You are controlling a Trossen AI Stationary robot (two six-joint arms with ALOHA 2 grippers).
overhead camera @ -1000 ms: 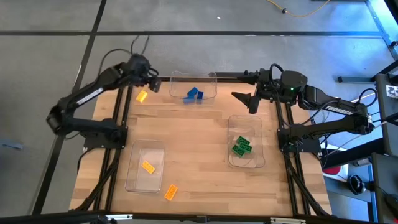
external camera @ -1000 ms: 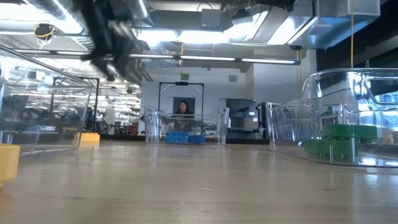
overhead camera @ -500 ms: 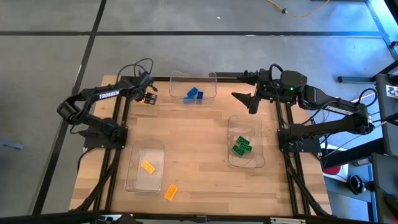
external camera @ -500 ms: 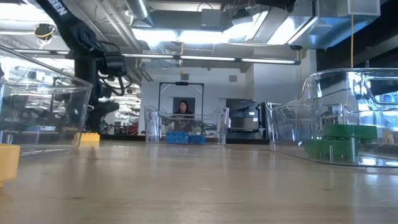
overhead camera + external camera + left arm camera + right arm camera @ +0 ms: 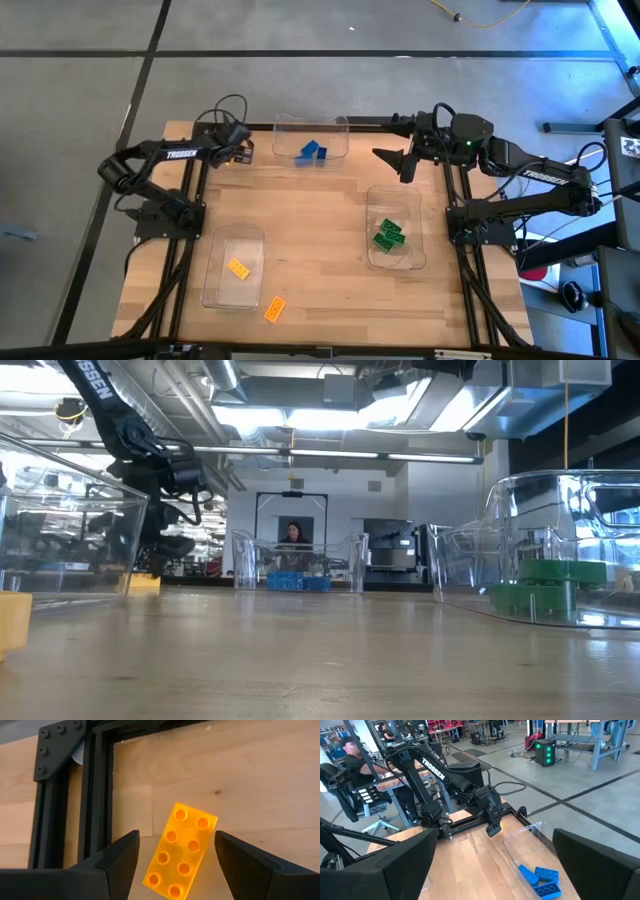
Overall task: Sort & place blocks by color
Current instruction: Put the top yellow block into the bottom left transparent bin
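Note:
An orange-yellow studded block [image 5: 181, 851] lies flat on the wood at the table's far left corner, also seen in the low view [image 5: 145, 584]. My left gripper [image 5: 177, 837] is open above it, one finger on either side and neither touching. In the high view the gripper [image 5: 240, 152] covers the block. A second orange block [image 5: 238, 268] lies in the near left tray. A third [image 5: 274, 308] lies on the table by the near edge. Three blue blocks [image 5: 311, 152] sit in the far tray and green ones [image 5: 388, 234] in the right tray. My right gripper [image 5: 405, 165] waits open near the far right.
Three clear trays stand on the table: far middle [image 5: 345, 128], right [image 5: 415, 258] and near left [image 5: 212, 290]. The black frame rail [image 5: 95, 795] runs close beside the block under my left gripper. Bare wood lies in the table's middle. A person sits in the room beyond [image 5: 293, 533].
My left arm has folded down from a raised pose. Its gripper has moved down over the orange block at the far left corner, which showed uncovered in the high view before and is now hidden under the gripper. The right arm has kept still.

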